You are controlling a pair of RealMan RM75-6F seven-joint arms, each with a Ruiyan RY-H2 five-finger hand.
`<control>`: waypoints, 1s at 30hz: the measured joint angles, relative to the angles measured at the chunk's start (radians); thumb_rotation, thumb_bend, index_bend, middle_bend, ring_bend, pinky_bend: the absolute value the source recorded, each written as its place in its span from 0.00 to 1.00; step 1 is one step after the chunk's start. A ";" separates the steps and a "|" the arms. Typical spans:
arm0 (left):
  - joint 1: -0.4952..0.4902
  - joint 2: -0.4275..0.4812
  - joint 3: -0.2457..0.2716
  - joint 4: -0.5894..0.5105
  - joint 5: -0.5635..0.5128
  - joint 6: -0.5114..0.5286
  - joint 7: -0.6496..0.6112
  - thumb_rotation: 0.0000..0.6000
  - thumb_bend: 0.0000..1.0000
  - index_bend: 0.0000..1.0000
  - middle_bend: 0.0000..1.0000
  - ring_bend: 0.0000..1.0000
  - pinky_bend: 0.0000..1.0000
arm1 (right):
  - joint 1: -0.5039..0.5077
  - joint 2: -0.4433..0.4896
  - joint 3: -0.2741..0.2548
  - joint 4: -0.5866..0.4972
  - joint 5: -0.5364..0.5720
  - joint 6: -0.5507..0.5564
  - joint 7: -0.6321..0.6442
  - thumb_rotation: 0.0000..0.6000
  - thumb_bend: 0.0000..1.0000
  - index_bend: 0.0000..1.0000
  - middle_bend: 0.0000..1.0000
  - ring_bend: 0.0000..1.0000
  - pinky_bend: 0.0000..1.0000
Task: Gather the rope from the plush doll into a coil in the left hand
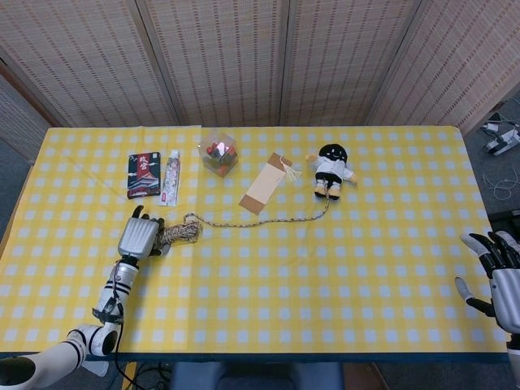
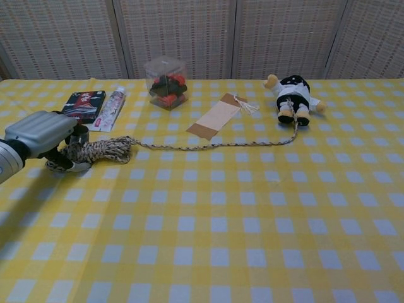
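Rope (image 2: 208, 146): one end at the plush doll (image 2: 292, 98), a single strand crossing the yellow checked table (image 2: 252, 240) leftward to a bundled coil (image 2: 98, 150) in the left hand (image 2: 39, 134). Fingers closed round the coil's near end, knuckles up, hand low on the cloth. The strand passes just below the tan bookmark (image 2: 218, 116), not touching it. Behind the coil: dark card pack (image 2: 83, 104), tube (image 2: 111, 108), clear box (image 2: 166, 82).

Right hand (image 1: 497, 272) appears only in the head view, at the table's far right edge, fingers spread, holding nothing.
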 measured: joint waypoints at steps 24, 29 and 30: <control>0.015 0.065 -0.035 -0.035 0.075 0.060 -0.331 0.83 0.23 0.74 0.75 0.53 0.23 | 0.010 0.015 0.007 -0.032 0.001 -0.015 -0.027 1.00 0.29 0.18 0.16 0.07 0.16; 0.024 0.126 -0.032 -0.123 0.114 0.106 -0.366 0.84 0.23 0.74 0.75 0.53 0.23 | 0.042 0.032 0.014 -0.057 0.000 -0.060 -0.059 1.00 0.31 0.21 0.17 0.07 0.16; 0.027 0.143 -0.030 -0.149 0.123 0.116 -0.369 0.84 0.23 0.74 0.75 0.53 0.23 | 0.054 0.038 0.017 -0.065 -0.001 -0.076 -0.070 1.00 0.31 0.22 0.17 0.07 0.16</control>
